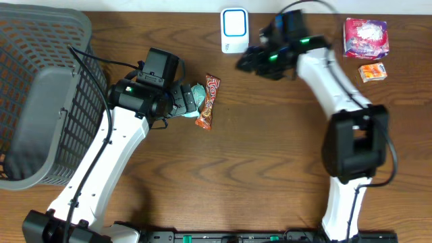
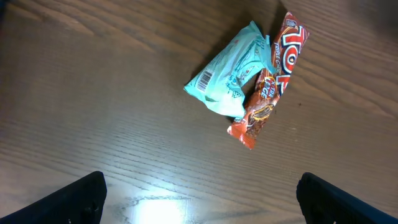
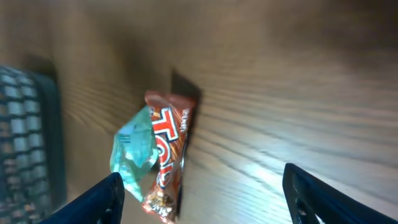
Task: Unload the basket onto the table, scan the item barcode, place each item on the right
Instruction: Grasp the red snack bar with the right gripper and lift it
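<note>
- The left hand (image 2: pixel 200 186) is nearest the lens. Its fingers (image 2: pixel 78 199) are spread as wide as they go with nothing between them, and it hangs above two items near the middle of the bench (image 2: pixel 93 93).
- The teal packet (image 2: pixel 231 73), likely the item to scan, lies flat with its barcode (image 2: pixel 202 81) facing up. A red candy bar (image 2: pixel 273 81) touches it and overlaps one long edge.
- Risk: closing here could catch both wrappers, or nudge the bar and twist the packet, since they lie pressed together.
- Risk: thin, crinkly film lying flat gives little to pinch, so I judge the fingers could scrape the bench or slip off.
- Risk: a grip across the printed end would hide the barcode from the scanner (image 1: pixel 234 30), which stands at the far edge of the bench.
- The right hand (image 3: pixel 202 186) is spread wide and empty too. It hangs just beside the scanner, on the side away from the items, and could block the carry or meet the left arm.
- The basket (image 1: pixel 40 94) sits at the left edge. A pink packet (image 1: pixel 366 37) and an orange box (image 1: pixel 372 71) lie near the far right corner, well apart from the work.
</note>
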{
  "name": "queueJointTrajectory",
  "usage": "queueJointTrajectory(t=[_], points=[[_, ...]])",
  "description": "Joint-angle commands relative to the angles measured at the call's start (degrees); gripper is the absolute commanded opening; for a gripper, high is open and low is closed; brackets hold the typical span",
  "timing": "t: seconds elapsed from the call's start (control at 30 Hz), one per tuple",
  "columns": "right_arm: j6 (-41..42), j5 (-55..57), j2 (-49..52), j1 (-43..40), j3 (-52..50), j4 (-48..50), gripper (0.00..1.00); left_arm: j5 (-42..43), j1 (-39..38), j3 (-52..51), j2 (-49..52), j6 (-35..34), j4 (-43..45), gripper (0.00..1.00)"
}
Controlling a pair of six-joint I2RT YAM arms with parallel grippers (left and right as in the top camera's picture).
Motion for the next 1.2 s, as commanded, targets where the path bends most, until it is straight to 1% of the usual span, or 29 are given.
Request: queueJointTrajectory(t=[0.0,0.1,0.23,0.37,0.43,0.47,0.5,0.53,0.6,0.63,0.67,0.77,0.8,0.83,0.87,0.9,0.93,0.97,1.0,1.1,1.13,1.17], points=[[6.38,5.64,2.25,5.77,-0.31,1.66,0.8,-0.55,0.17,-0.15,0.22,-0.72,-0.17,0.98],[9.4,7.78,3.54,9.97,-0.31,2.51,0.77,-0.55,0.2,-0.15,0.22,-0.72,-0.17,0.98],[15.85,14.1,5.35,13.86,-0.33,2.34,0.75,-0.55,0.17,-0.15,0.22,-0.72,-0.17,0.98],[18.36,15.56,7.41,15.5,-0.33,2.38,0.72,-0.55,0.2,-0.15,0.22,-0.72,-0.17,0.98],[18.58,15.63,9.29,16.13,-0.33,2.4,0.68,-0.55,0.17,-0.15,0.22,-0.72,-0.17,0.98],[18.56,15.61,9.81,16.28,-0.33,2.36,0.66,-0.55,0.2,-0.15,0.22,-0.72,-0.17,0.98],[18.53,15.67,10.73,16.41,-0.33,2.34,0.61,-0.55,0.17,-0.15,0.22,-0.72,-0.17,0.98],[18.45,16.41,11.52,16.46,-0.33,2.03,0.52,-0.55,0.17,-0.15,0.22,-0.72,-0.17,0.98],[18.32,19.52,11.87,16.46,-0.33,0.59,0.31,-0.55,0.17,-0.15,0.22,-0.72,-0.17,0.98],[18.27,21.29,11.87,16.46,-0.31,-0.09,0.26,-0.55,0.2,-0.15,0.22,-0.72,-0.17,0.98],[16.61,22.97,11.61,16.39,-0.24,-0.59,0.25,-0.55,0.17,-0.15,0.22,-0.72,-0.17,0.98],[13.03,23.04,10.25,15.61,0.13,-0.74,0.31,-0.55,0.2,-0.15,0.22,-0.72,-0.17,0.98],[11.5,23.04,9.53,15.28,0.13,-0.76,0.3,-0.55,0.17,-0.15,0.22,-0.72,-0.17,0.98],[9.55,23.06,8.44,14.95,0.13,-0.9,0.25,-0.55,0.17,-0.15,0.22,-0.72,-0.17,0.98],[9.29,23.1,7.96,14.86,0.13,-1.16,0.22,-0.55,0.17,-0.15,0.22,-0.72,-0.17,0.98],[9.29,23.12,7.87,14.8,0.13,-1.46,0.15,-0.55,0.2,-0.15,0.22,-0.72,-0.17,0.98],[9.29,23.23,7.85,14.69,0.13,-2.01,0.11,-0.55,0.17,-0.15,0.22,-0.72,-0.17,0.98],[9.31,24.28,7.87,14.56,0.13,-2.73,0.07,-0.55,0.17,-0.15,0.22,-0.72,-0.17,0.98],[9.31,29.09,7.89,14.29,0.04,-4.92,0.01,-0.55,0.17,-0.15,0.22,-0.72,-0.17,0.98],[8.83,31.56,7.89,13.92,0.04,-6.64,0.01,-0.55,0.17,-0.15,0.22,-0.72,-0.17,0.98],[7.65,31.69,7.85,13.77,0.15,-6.49,0.01,-0.55,0.17,-0.15,0.22,-0.72,-0.17,0.98],[4.81,31.76,7.41,13.44,1.29,-6.34,0.01,-0.55,0.17,-0.15,0.22,-0.72,-0.17,0.98]])
